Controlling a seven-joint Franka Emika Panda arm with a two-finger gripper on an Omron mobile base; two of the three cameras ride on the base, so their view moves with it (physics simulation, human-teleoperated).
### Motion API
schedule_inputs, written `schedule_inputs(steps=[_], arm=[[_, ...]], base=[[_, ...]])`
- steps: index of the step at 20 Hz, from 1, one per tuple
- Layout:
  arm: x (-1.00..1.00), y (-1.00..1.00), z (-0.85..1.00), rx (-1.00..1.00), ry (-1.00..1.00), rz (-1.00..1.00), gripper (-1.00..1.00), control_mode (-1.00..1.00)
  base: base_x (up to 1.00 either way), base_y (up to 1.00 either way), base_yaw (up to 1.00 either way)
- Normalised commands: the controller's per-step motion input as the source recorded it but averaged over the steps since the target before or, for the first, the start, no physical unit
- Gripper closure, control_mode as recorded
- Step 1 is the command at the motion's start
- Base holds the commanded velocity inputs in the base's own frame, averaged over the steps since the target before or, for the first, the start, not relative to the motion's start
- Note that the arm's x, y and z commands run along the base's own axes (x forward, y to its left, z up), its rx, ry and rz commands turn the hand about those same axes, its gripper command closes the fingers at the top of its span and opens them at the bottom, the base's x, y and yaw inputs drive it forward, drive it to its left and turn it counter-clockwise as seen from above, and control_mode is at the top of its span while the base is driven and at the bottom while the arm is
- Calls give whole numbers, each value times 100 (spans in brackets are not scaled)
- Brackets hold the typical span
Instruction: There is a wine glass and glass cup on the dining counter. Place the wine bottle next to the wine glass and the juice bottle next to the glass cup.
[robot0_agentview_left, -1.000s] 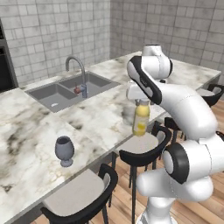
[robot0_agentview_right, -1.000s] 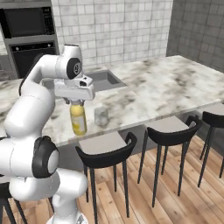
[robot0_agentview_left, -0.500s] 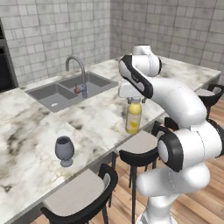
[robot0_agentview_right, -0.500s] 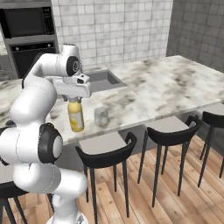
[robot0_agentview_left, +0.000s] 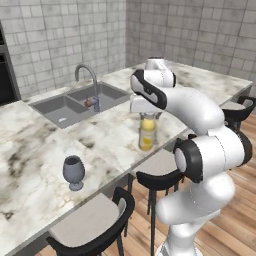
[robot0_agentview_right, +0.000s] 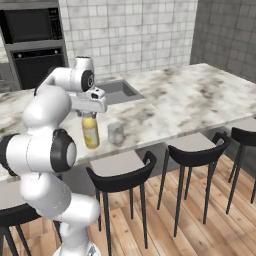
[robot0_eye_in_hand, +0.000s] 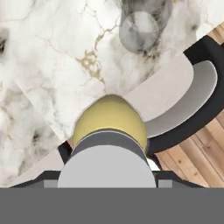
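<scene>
Your juice bottle hangs upright by its cap in the gripper, jaws clamped on it, over the dining counter's stool-side edge, just beside the glass cup, presumably kept vertical for setting down. The wine glass stands well apart along that edge.

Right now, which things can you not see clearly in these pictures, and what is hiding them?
- Gripper fingertips: in both base views they show only small below the white hand, so their contact with the juice bottle is unclear.
- Juice bottle label: in the hand view the cap hides it.
- Glass cup: in the hand view its rim is cut by the top edge.
- Wine glass: too small to show whether it is empty.
</scene>
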Motion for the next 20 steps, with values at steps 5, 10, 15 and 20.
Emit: schedule_inputs(steps=[5,10,15,20], arm=[[64,0,-25,0,0,-6,100,-100],[51,0,-26,0,0,-6,100,-100],[41,3,-28,2,0,-5,100,-100],[39,0,-35,0,0,-4,100,-100]], base=[[0,0,0],[0,0,0],[0,0,0],[0,0,0]])
